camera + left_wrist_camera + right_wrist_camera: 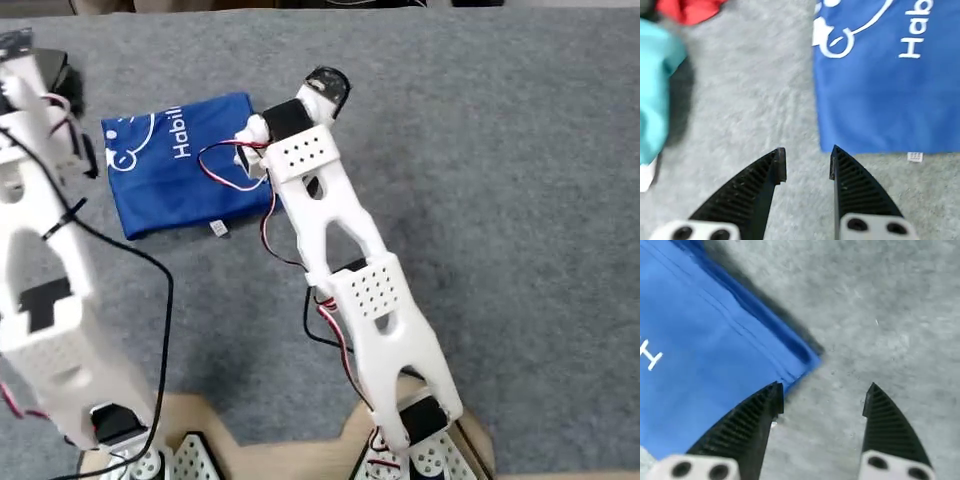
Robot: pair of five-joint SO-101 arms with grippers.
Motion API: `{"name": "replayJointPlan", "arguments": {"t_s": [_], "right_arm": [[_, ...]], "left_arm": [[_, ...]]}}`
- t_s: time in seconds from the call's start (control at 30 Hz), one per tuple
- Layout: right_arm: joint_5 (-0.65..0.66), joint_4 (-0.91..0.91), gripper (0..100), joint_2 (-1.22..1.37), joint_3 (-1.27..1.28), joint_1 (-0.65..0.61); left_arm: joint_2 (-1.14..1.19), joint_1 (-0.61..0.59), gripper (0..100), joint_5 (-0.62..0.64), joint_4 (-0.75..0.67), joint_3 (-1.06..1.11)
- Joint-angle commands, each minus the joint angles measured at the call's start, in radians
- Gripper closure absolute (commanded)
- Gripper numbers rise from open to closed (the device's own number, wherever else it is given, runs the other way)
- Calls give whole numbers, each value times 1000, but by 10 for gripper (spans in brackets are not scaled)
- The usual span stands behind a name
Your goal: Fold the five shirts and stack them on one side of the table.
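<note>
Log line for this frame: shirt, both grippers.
blue shirt folded flat on table | left gripper open, beside its edge | right gripper open at its corner | teal garment, red garment bunched aside

I count: blue shirt (185,165) x1 | teal garment (655,90) x1 | red garment (687,9) x1 | my grippers x2: left gripper (807,165), right gripper (822,400) | grey table (500,150) x1
</note>
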Motion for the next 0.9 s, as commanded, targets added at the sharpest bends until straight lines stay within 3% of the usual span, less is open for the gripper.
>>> {"name": "replayJointPlan", "arguments": {"t_s": [0.0, 0.27, 0.87], "right_arm": [[-44, -92, 727, -70, 5, -35], [-143, -261, 727, 79, -2, -101], [-212, -368, 727, 206, -2, -96]], "left_arm": [[-131, -57, 846, 12, 11, 66], [-245, -123, 846, 11, 11, 238], [-308, -129, 846, 12, 9, 362]]}}
